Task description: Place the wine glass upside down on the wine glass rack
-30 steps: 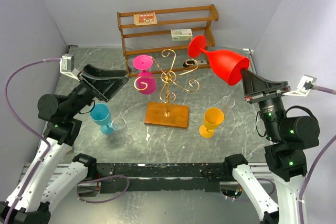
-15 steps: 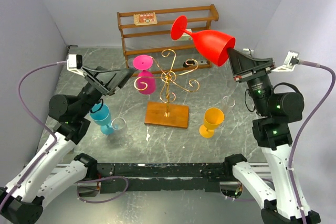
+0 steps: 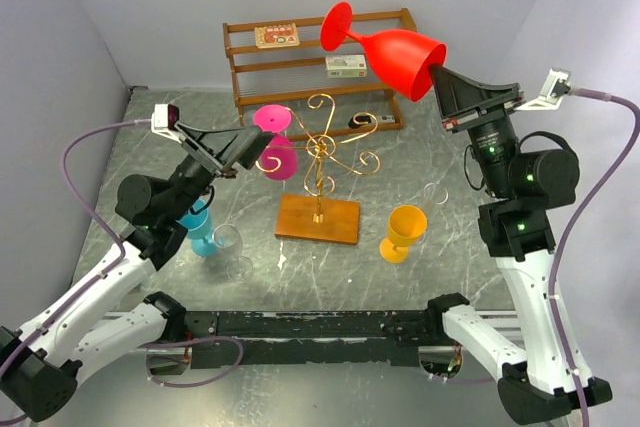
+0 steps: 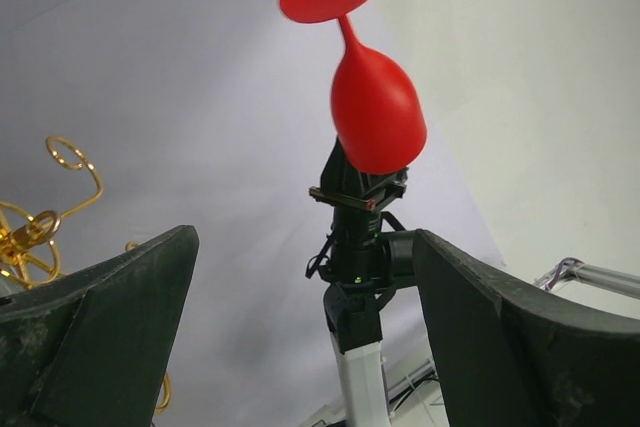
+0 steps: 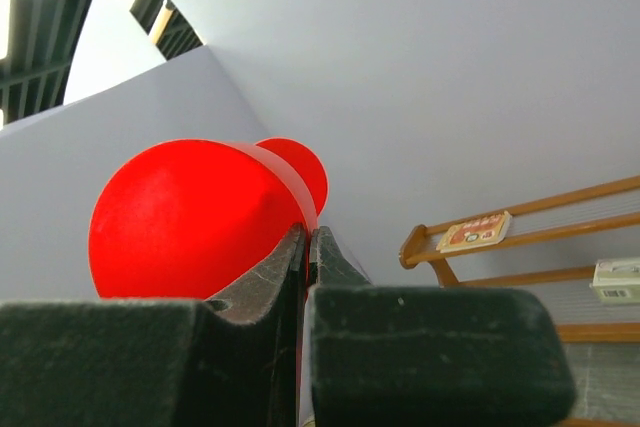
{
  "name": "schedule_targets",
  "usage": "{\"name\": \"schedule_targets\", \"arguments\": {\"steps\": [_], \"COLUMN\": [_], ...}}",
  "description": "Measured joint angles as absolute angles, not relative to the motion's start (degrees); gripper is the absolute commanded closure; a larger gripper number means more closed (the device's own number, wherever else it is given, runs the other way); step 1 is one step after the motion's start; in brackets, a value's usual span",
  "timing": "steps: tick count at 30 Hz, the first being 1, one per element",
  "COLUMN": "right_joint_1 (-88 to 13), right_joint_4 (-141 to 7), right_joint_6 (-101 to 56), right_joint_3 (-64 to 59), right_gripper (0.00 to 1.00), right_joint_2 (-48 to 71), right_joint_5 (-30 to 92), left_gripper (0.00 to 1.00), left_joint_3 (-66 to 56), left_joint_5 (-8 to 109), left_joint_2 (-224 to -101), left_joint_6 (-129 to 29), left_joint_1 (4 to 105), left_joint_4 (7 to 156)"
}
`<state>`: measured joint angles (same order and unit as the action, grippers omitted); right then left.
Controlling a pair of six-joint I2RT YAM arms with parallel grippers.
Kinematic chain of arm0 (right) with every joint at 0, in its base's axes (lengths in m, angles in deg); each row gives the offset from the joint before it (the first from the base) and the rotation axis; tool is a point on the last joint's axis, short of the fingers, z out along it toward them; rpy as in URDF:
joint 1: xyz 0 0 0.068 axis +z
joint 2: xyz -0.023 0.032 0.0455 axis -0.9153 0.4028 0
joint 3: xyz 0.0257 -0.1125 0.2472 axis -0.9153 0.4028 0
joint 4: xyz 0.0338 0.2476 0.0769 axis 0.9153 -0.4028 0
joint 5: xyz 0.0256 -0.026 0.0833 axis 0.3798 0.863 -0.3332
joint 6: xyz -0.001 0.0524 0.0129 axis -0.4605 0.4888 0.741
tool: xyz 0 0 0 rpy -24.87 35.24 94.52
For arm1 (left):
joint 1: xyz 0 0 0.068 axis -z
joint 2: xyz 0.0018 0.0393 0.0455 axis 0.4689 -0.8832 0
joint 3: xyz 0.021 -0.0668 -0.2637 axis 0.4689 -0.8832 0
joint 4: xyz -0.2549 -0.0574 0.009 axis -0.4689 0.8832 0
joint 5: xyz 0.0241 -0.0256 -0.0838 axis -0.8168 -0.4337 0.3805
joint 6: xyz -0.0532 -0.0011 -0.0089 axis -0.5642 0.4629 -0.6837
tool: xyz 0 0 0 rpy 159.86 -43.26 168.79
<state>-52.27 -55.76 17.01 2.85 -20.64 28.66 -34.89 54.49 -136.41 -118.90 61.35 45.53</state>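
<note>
My right gripper [image 3: 447,85] is shut on the rim of a red wine glass [image 3: 400,55] and holds it high above the table, foot pointing up and to the left. The glass fills the left of the right wrist view [image 5: 190,217] and shows in the left wrist view [image 4: 375,117]. The gold wire wine glass rack [image 3: 320,152] stands on its square wooden base [image 3: 318,219] at the table's middle, below and left of the red glass. A pink glass [image 3: 277,142] hangs upside down on its left arm. My left gripper [image 3: 240,147] is open and empty, raised just left of the rack.
A brown wooden three-tier shelf [image 3: 318,57] with small boxes stands at the back. A blue glass [image 3: 196,227] and a clear glass [image 3: 230,245] stand left of the rack. An orange glass [image 3: 403,230] and another clear glass [image 3: 435,195] stand on the right.
My right gripper has lifted the red glass higher and moved it left, toward the rack. My left arm has swung right, closer to the rack.
</note>
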Motion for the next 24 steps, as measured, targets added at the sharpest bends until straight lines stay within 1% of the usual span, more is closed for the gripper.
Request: {"name": "schedule_targets", "arguments": {"steps": [4,7,9,13,21,24], "right_joint_1": [-51.5,-49.1,-46.3,-35.1,-26.8,-23.0], "right_joint_4": [-56.0,-57.7,-59.3,-61.9,-61.6,-60.3], "right_joint_6": [15.5,12.9,10.2,3.7,-3.6,-5.9], "right_joint_3": [2.1,-0.3,-2.5,-5.7,-4.0,-2.3], "right_gripper": [1.00,1.00,1.00,1.00,1.00,1.00], "right_joint_2": [-18.8,-16.5,-14.7,-12.0,-11.5,-11.3], "right_joint_5": [28.0,28.3,29.7,33.9,39.2,41.1], "left_gripper": [0.02,0.03,0.04,0.05,0.05,0.07], "left_joint_3": [-32.3,-30.0,-29.5,-29.5,-31.1,-32.3], "left_joint_5": [54.3,54.3,54.3,54.2,51.6,50.4], "left_joint_2": [-137.9,-139.7,-140.6,-142.2,-141.5,-140.2], "left_joint_6": [-118.9,-118.9,-119.1,-120.2,-122.9,-123.4], "left_joint_1": [61.5,61.6,61.6,61.9,62.0,62.1], "left_joint_4": [45.4,45.1,44.5,44.0,42.9,42.3]}}
